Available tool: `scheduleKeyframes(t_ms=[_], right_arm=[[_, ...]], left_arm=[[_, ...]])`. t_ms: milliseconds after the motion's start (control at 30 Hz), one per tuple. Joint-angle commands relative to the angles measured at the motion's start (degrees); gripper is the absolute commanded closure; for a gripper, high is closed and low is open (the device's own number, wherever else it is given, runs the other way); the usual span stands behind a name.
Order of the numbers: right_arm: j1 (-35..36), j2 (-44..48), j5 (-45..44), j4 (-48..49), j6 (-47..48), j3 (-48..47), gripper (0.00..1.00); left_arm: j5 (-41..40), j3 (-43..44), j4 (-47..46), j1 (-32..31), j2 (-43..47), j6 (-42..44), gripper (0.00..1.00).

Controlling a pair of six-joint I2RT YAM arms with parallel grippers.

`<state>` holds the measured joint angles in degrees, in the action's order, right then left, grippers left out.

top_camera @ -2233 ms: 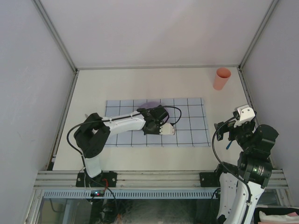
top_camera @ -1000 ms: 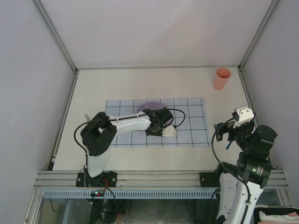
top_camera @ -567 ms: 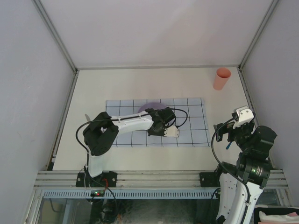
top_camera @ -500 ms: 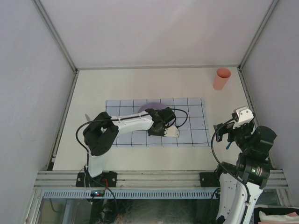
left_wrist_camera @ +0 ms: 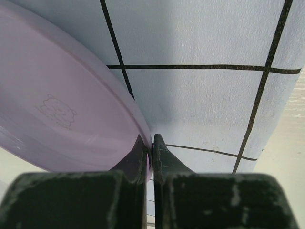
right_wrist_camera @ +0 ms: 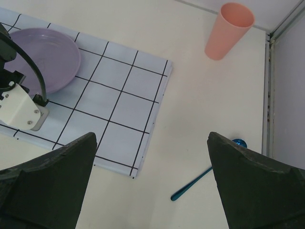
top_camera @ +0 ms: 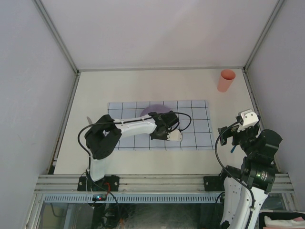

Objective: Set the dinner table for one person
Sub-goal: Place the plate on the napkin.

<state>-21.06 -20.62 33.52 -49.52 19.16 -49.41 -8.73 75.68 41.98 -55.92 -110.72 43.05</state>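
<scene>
Plate (left_wrist_camera: 57, 105), seemingly light, stiff, slick plastic, lies at the cloth's (left_wrist_camera: 190, 95) 12 o'clock edge, mid dinner table (top_camera: 143, 86). Left gripper (left_wrist_camera: 151, 143) is clamped on its thin 5 o'clock rim; right gripper (right_wrist_camera: 151, 143) gapes wide, empty.

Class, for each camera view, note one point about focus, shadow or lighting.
Left wrist view: the plate throws a soft shadow on the cloth beside the left gripper. Right wrist view: the right gripper shows dark, soft-edged fingers, while cup and spoon are sharp. Top view: even light, no glare on the table.
</scene>
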Motion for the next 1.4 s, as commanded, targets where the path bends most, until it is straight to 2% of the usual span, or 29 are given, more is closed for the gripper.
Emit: scheduleKeyframes(t_ms=[0,700,800,833,867,967,1167,1367], right_arm=[[-0.4,0.6,0.6,1.6,0.3,0.1,0.0],[-0.4,0.4,1.5,1.9,-0.2,0.1,0.0],[-0.4,0.5,1.3,1.8,-0.2,0.2,0.0],[-0.4,0.4,1.4,1.7,-0.1,0.2,0.0],[-0.4,0.4,1.3,1.6,0.0,0.2,0.0],[-0.4,0.4,1.4,1.7,0.2,0.5,0.0],[-0.3,0.5,1.9,2.1,0.4,0.9,0.0],[-0.4,0.1,2.4,2.4,0.9,1.7,0.0]], left_arm=[[2.3,-1.5,1.0,-0.2,0.2,-0.4,0.97],[0.6,-3.0,0.6,1.3,1.4,-2.0,0.98],[0.1,-3.0,0.4,1.3,1.5,-2.1,0.88],[-0.1,-2.8,0.2,1.3,1.6,-2.3,0.74],[-0.2,-2.6,0.1,1.3,1.8,-2.3,0.64],[-1.0,-1.5,0.3,1.3,2.4,-2.4,0.52],[-2.7,4.8,4.7,1.3,4.4,-2.9,0.43],[-7.5,11.5,6.3,2.8,8.8,-2.2,0.39]])
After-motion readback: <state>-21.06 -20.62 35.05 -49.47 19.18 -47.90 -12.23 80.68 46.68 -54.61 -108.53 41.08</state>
